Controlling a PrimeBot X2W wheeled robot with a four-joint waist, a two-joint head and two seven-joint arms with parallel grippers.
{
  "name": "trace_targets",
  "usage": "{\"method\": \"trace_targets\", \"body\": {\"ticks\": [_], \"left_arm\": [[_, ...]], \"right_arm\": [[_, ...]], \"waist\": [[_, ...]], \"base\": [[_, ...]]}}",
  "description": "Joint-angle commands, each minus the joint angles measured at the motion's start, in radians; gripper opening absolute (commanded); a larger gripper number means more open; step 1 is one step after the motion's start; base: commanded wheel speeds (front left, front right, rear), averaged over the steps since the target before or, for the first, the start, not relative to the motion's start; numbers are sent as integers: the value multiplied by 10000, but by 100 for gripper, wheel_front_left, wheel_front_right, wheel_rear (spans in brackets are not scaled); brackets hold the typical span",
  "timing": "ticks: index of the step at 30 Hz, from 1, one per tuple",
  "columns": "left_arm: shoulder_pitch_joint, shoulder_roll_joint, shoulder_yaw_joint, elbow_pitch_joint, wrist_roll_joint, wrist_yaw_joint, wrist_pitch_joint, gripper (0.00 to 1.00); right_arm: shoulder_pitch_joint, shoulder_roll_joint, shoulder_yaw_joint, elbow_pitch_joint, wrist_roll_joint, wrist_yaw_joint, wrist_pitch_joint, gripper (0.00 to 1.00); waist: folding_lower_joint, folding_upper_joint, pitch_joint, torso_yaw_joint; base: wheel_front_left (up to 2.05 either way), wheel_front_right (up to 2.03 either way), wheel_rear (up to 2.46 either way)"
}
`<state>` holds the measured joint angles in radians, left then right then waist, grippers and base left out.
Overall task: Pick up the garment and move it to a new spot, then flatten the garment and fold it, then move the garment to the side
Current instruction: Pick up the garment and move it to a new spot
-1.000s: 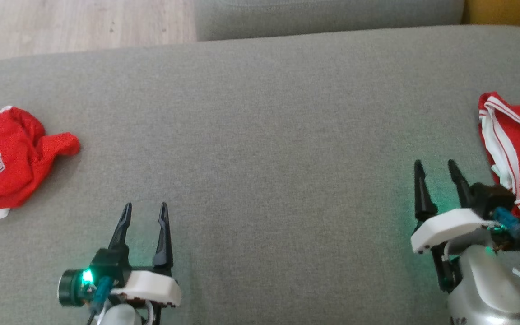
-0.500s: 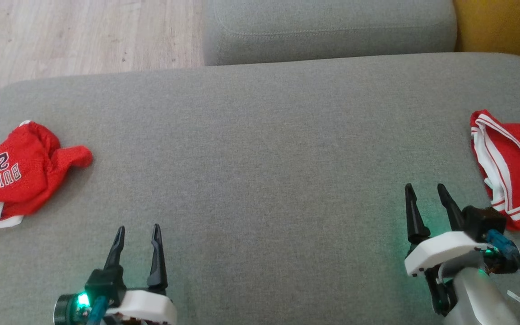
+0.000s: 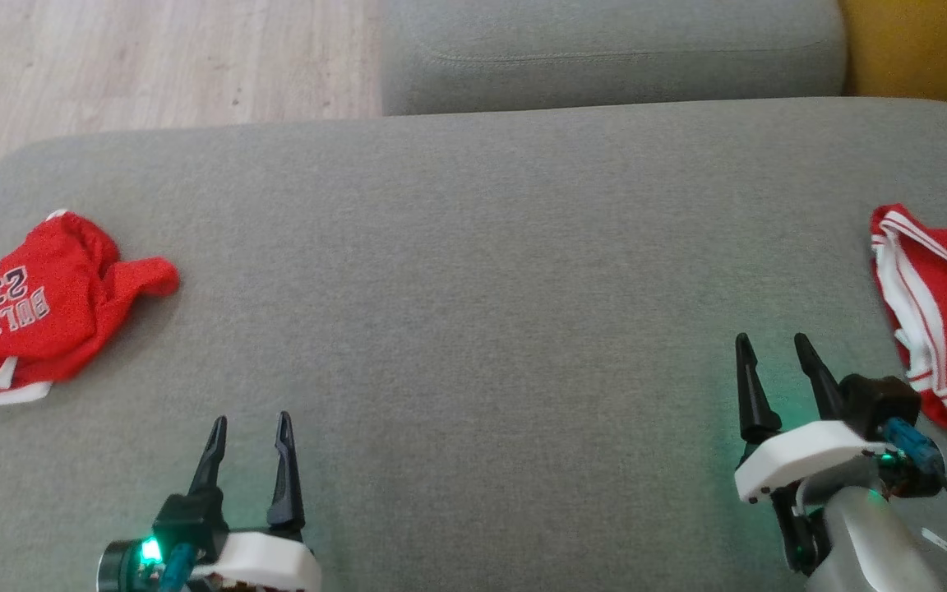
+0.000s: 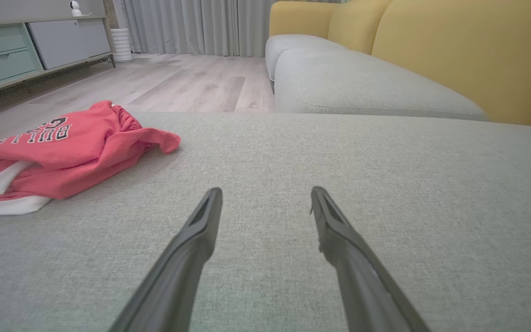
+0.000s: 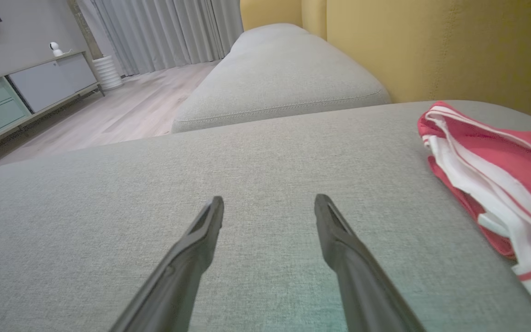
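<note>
1. The crumpled red jersey (image 3: pixel 38 316) lies at the middle left of the head view on the grey sofa cushion (image 3: pixel 473 271). Its lettering faces up and one loose flap points toward frame centre. I take it to be the garment to pick up.
2. A striped red garment (image 3: pixel 946 321) lies at the right edge (it looks already folded and set aside, so best left alone).
3. The left end effector (image 3: pixel 251 418) is at the lower left, fingers apart and empty, well apart from the jersey. The right end effector (image 3: pixel 770 337) is at the lower right, also spread and empty, near the striped red garment but not touching it.
4. For a clean pick, the left end effector should travel up and left in the frame and descend over a raised ridge of cloth, closing on bunched fabric rather than the thin flap.
5. Lift fully clear of the cushion before carrying it toward the open centre, so the cloth does not drag.
</note>
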<state>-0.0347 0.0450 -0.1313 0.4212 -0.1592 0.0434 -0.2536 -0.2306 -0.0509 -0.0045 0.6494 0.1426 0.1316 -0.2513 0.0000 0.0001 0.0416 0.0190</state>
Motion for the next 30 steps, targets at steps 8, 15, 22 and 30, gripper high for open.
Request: {"method": "trace_targets", "body": {"ticks": [8,15,22,30], "left_arm": [[-479,52,394,-287,-104,160,-82,100],[-212,52,781,-285,-255,220,-82,100],[-3,52,1542,-147,-234,-101,-82,100],[-849,56,2434,-513,-330,-698,-82,100]], "right_arm": [[-174,6,571,-433,-173,-9,-105,100],[-179,7,1090,-467,-66,-9,-105,100],[-355,7,1759,-471,287,-9,-105,100],[-664,7,1938,-698,251,-9,-105,100]], "waist": [[0,-1,320,1429],[0,-1,348,3172],[0,-1,451,3900],[0,-1,1084,3513]], "base": [[0,0,0],[0,0,0],[0,0,0],[0,0,0]]}}
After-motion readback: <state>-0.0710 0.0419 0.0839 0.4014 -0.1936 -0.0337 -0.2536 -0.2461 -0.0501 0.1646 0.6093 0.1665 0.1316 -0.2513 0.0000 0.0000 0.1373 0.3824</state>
